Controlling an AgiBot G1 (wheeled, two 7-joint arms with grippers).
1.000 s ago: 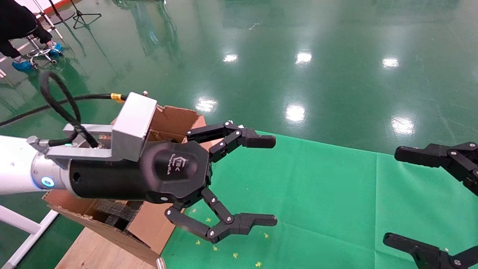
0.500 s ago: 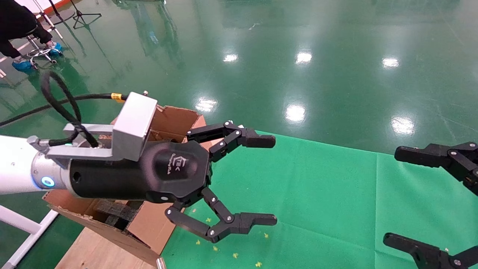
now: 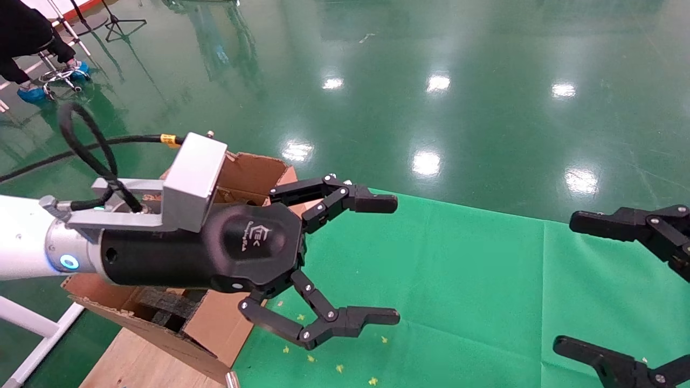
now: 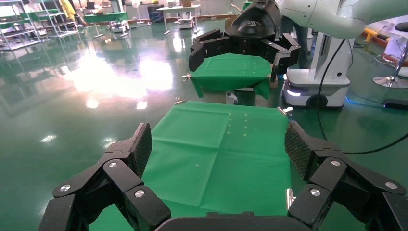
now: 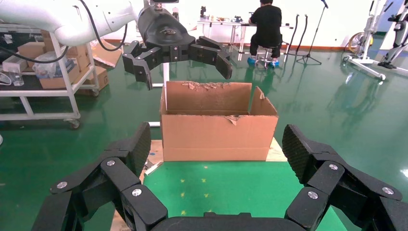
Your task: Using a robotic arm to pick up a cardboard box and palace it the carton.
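The cardboard box to pick up shows in none of the views. The carton (image 3: 253, 171), large, brown and with torn flaps, stands at the left end of the green cloth (image 3: 458, 280), partly hidden behind my left arm; dark foam pieces (image 3: 167, 304) lie inside it. The right wrist view shows its front wall (image 5: 219, 134). My left gripper (image 3: 397, 260) hangs open and holds nothing, just right of the carton above the cloth (image 4: 217, 144). My right gripper (image 3: 563, 283) is open at the right edge, also holding nothing (image 5: 217, 144).
A wooden board (image 3: 135, 361) lies under the carton. Small yellow specks dot the cloth near it. A white frame (image 3: 32, 323) stands at the lower left. A seated person (image 5: 264, 24) and a cart with boxes (image 5: 43, 86) are farther off on the glossy green floor.
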